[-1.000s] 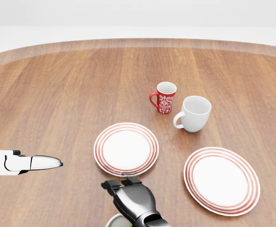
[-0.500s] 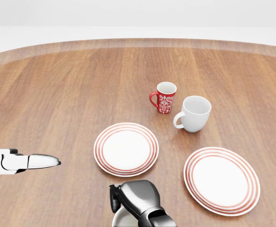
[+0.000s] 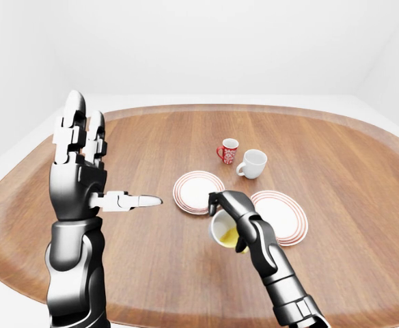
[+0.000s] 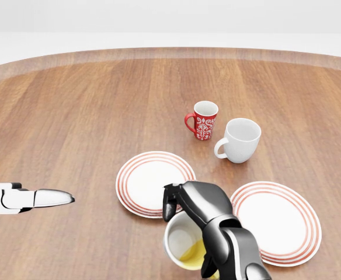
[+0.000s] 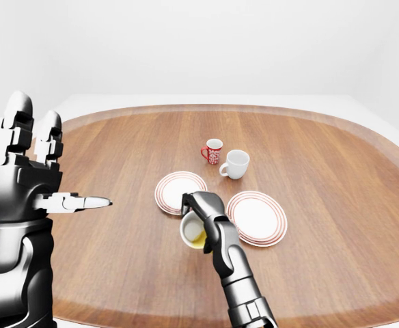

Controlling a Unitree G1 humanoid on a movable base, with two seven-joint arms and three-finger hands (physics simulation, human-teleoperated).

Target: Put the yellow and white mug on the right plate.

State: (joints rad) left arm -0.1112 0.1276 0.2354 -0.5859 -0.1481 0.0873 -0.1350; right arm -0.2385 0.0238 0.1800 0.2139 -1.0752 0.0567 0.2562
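Your glossy metal right hand [image 4: 202,213] grips the tilted, round yellow and white mug [image 4: 185,245]; left hand [image 3: 76,174] is spread open, holding nothing.

No text, label, brand, number or sign can be read anywhere in these views. The small red ceramic mug [image 4: 204,120] carries a white ornamental pattern on its side, but it forms no letters or figures. The two round white plates with red rim rings [image 4: 156,184] [image 4: 274,223], the plain white mug [image 4: 239,140], the yellow and white mug [image 4: 185,245] and the brown wooden table [image 4: 89,116] bear no writing at all.
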